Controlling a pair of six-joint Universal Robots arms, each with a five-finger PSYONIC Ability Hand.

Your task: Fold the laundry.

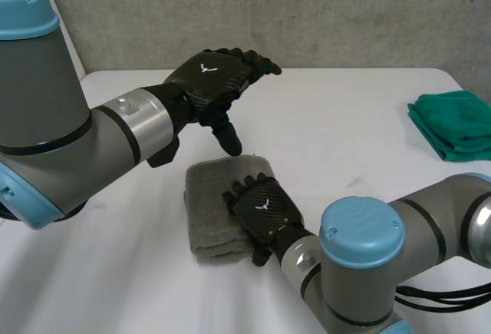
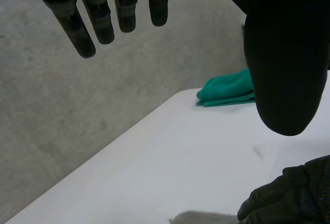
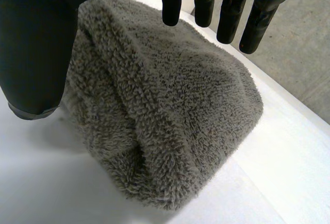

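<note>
Grey towel (image 1: 215, 211), fluffy, folded into a thick block, lies lower centre of the head view on the white table (image 1: 353, 150). Table top plain and smooth; a rough grey concrete wall (image 1: 322, 11) runs across the upper frame behind it.

A green cloth (image 1: 454, 123), folded, sits at the right edge of the frame, well apart from the towel. Nothing stands between the two.

Right hand (image 1: 265, 209) comes in from the lower right and lies palm down on the right part of the towel. In the right wrist view its fingers (image 3: 229, 13) are straight and spread over the towel's top, with the thumb down beside the folded edge; the hand is wide and grips nothing. The pile and fold layers show under the palm.

Left hand (image 1: 211, 77) hangs in the air in the upper centre of the frame, behind the towel and off it, thumb pointing down toward the far edge. In the left wrist view its fingers (image 2: 103, 18) are straight and splayed, holding nothing, with the green cloth (image 2: 227, 91) beyond them.
</note>
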